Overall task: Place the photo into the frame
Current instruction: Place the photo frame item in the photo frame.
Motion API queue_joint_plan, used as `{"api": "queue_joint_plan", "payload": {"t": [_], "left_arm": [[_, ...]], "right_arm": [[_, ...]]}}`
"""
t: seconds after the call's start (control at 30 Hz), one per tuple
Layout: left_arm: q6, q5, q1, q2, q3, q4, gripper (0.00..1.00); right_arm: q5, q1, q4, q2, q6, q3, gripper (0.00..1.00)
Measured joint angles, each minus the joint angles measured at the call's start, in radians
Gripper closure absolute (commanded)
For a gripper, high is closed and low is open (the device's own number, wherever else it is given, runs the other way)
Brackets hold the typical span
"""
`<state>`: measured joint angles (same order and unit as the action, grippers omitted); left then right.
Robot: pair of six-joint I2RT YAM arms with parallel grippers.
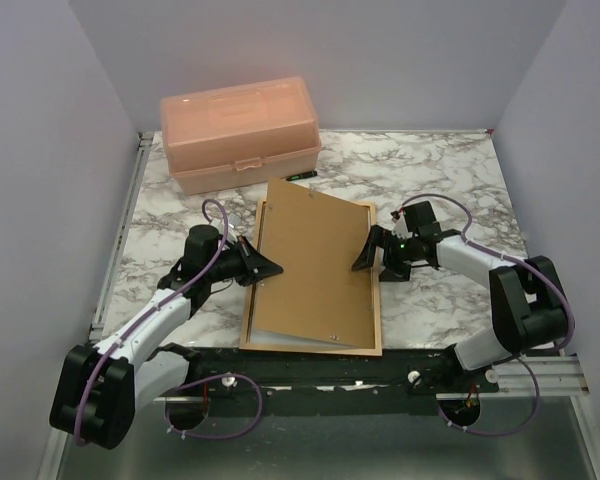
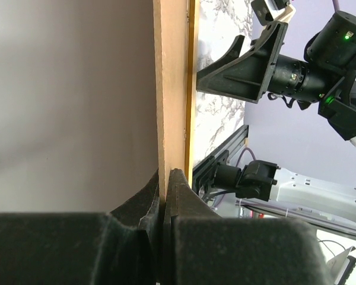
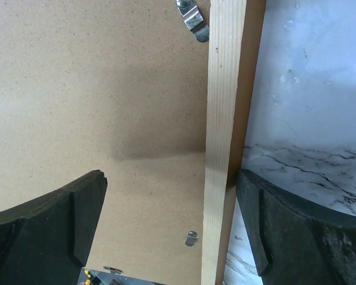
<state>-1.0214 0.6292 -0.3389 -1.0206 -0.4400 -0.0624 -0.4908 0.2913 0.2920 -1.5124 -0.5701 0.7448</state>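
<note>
Matt brown backing board (image 1: 315, 265), raw wooden frame (image 3: 222, 119), marble-look table (image 1: 450, 170)

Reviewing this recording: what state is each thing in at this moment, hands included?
Pink translucent plastic box: lid closed.
Orange-brown thin wooden frame: flat on marble table, back up.
Plain brown backing board: on the frame, skewed, not seated.
Left hand: shut at the frame's left edge.
Right hand: open, straddling the frame's right rail.

Frame (image 1: 377, 300): orange-brown wood, paler with straight grain up close. Board (image 1: 315, 265): plain brown, silver clips (image 3: 193, 21). Box (image 1: 238, 132): translucent pink. Counter (image 1: 450, 170): white marble, grey veins. Fingers (image 1: 265, 266): black. Arms (image 1: 155, 335): black and white, purple cables (image 1: 212, 215).
</note>
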Motion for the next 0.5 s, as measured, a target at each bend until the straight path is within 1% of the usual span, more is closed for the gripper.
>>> {"api": "queue_joint_plan", "payload": {"t": [0.5], "left_arm": [[0.023,0.004,0.011,-0.057,-0.026,-0.026,1.00]], "right_arm": [[-0.051,-0.018,-0.002,-0.047,0.055,0.037,0.03]]}}
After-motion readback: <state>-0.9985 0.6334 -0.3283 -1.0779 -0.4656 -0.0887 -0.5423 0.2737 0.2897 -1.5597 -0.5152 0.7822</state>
